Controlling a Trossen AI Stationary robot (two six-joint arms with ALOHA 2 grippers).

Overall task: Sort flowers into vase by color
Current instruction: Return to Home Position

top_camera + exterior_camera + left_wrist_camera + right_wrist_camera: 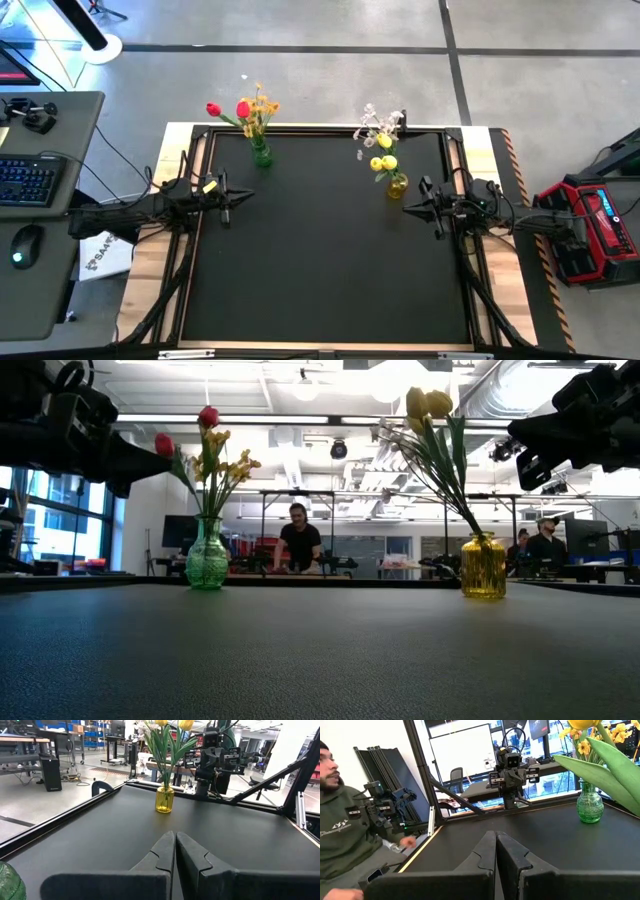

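Note:
A green glass vase stands near the table's far edge on the left and holds two red blooms and an orange-yellow sprig; it also shows in the low view. A yellow glass vase stands far right and holds three yellow tulips and a pale pink-white sprig; the low view shows it too. My left gripper hovers at the table's left side, shut and empty. My right gripper hovers at the right side, just near of the yellow vase, shut and empty.
The black mat stretches bare between the arms and toward the near edge. A desk with keyboard and mouse stands left of the table; a red device sits on the right. A person in a green hoodie sits beyond the table's near side.

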